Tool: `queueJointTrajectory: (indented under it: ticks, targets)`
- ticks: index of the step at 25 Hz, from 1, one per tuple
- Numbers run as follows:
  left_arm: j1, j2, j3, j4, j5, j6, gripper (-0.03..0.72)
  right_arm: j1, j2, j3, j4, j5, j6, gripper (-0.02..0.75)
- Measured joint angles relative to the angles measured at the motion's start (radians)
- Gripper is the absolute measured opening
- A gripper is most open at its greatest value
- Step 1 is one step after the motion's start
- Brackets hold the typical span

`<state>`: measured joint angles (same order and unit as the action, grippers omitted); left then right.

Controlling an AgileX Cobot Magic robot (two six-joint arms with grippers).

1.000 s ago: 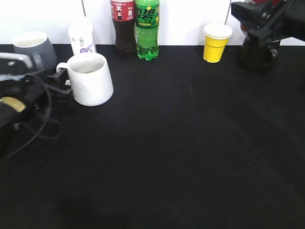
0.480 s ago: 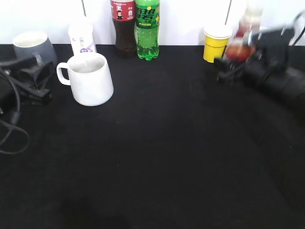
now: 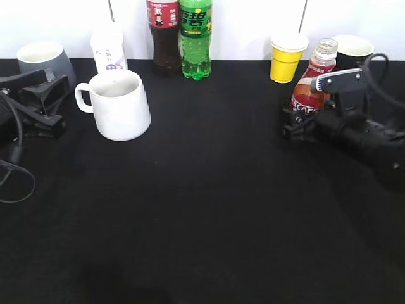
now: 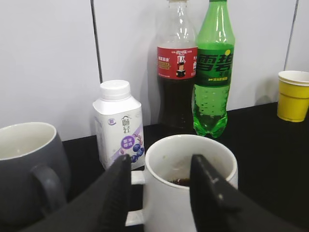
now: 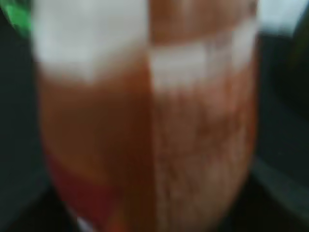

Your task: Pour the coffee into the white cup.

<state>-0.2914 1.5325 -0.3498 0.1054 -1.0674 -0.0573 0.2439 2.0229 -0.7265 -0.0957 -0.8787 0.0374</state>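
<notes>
Standing low at the right side of the black table, the right gripper sat at the base of the coffee, a small curvy plastic bottle with a clear neck and a brown-orange-red label. Whether its fingers pinched the bottle or merely flanked it could not be told: the exterior view hid them behind the bottle, and the right wrist view showed only the coffee's label as a close, blurred wall of brown and red. The bottle stood upright, its mouth uncapped as far as could be seen. Just behind it sat a small yellow cup and a dark cup.

Well across the table, the left gripper was half open, its two dark fingers framing the near rim of the white cup, a wide, smooth ceramic mug with a loop handle. A trace of dark liquid showed in the cup's bottom in the left wrist view. Beyond that gripper stood a grey mug, a white milk carton, a cola bottle and a green soda bottle.

By appearance, some coffee had reached the cup; whether more pouring was due could not be judged.
</notes>
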Motion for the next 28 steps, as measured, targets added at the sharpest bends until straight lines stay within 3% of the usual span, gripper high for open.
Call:
queueJointTrajectory:
  ticks: [3, 6, 7, 11, 14, 20, 25, 28]
  targets:
    - [0.0, -0.003, 0.0, 0.043, 0.071, 0.0, 0.312, 0.0, -0.106, 0.085, 0.0, 0.042, 0.003, 0.652]
    - [0.0, -0.086, -0.004, 0.043, 0.338, -0.016, 0.312, 0.0, -0.245, 0.166, 0.0, 0.131, 0.003, 0.648]
    - [0.0, -0.128, -0.028, 0.043, 0.49, -0.055, 0.312, 0.0, -0.304, 0.165, 0.0, 0.236, 0.003, 0.642]
    - [-0.001, -0.281, -0.279, -0.022, 1.26, -0.098, 0.312, 0.0, -0.521, -0.019, 0.004, 0.93, 0.003, 0.589]
    - [-0.001, -0.441, -0.399, -0.067, 1.608, -0.101, 0.312, 0.0, -0.71, -0.129, 0.027, 1.281, 0.003, 0.584]
    - [-0.001, -0.963, -0.384, -0.075, 1.984, -0.081, 0.312, 0.0, -1.249, -0.065, 0.085, 1.717, -0.007, 0.584]
    - [-0.002, -1.316, -0.22, -0.086, 2.113, -0.046, 0.312, 0.001, -1.711, 0.177, 0.082, 1.859, -0.007, 0.584]
    - [-0.002, -1.363, -0.181, -0.087, 2.122, -0.043, 0.312, 0.002, -1.833, 0.201, 0.033, 1.876, -0.008, 0.584]
